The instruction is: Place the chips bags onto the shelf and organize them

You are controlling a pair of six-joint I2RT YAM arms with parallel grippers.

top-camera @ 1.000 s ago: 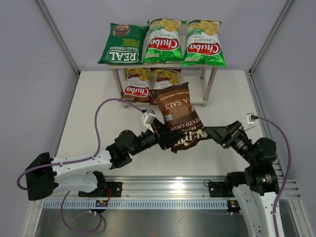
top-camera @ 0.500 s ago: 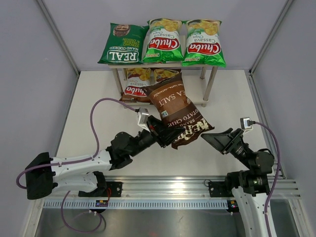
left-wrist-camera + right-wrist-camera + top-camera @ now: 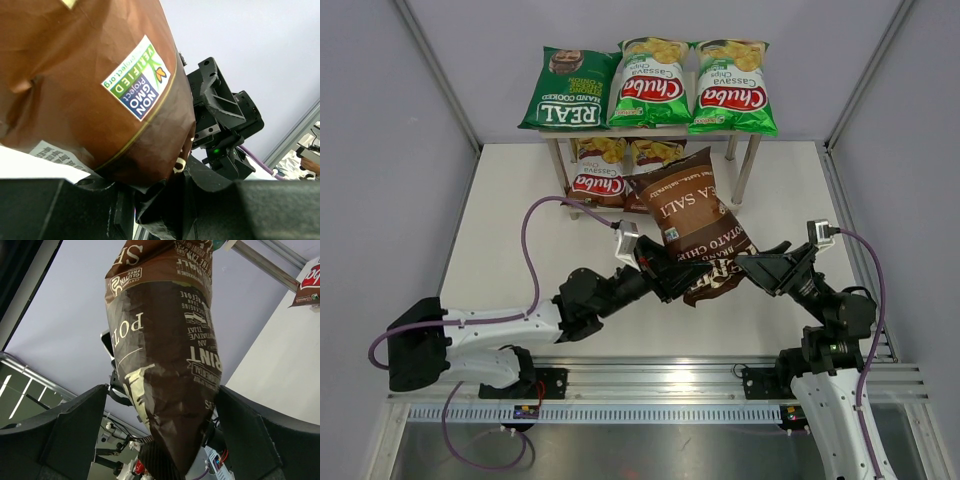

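My left gripper [image 3: 665,278] is shut on the bottom corner of the dark brown chips bag [image 3: 692,225] and holds it tilted in the air in front of the shelf [image 3: 745,172]. The crumpled corner sits in the left gripper [image 3: 165,200] below the rest of the bag [image 3: 90,75]. My right gripper [image 3: 757,268] is open at the bag's lower right edge. In the right wrist view the bag [image 3: 165,340] hangs between that gripper's [image 3: 162,420] wide-spread fingers. The dark green REAL bag [image 3: 565,92] and two bright green Chuba bags [image 3: 650,85] [image 3: 732,90] lie on the top board. Two brown-red Chuba bags [image 3: 597,172] [image 3: 655,155] lie on the lower board.
Grey walls close in the white table [image 3: 510,230] on the left, back and right. The shelf stands at the back centre. The arm bases sit on a metal rail [image 3: 660,385] at the near edge.
The left gripper has carried the brown bag up and to the right. The right gripper has stayed open beside the bag's lower edge.
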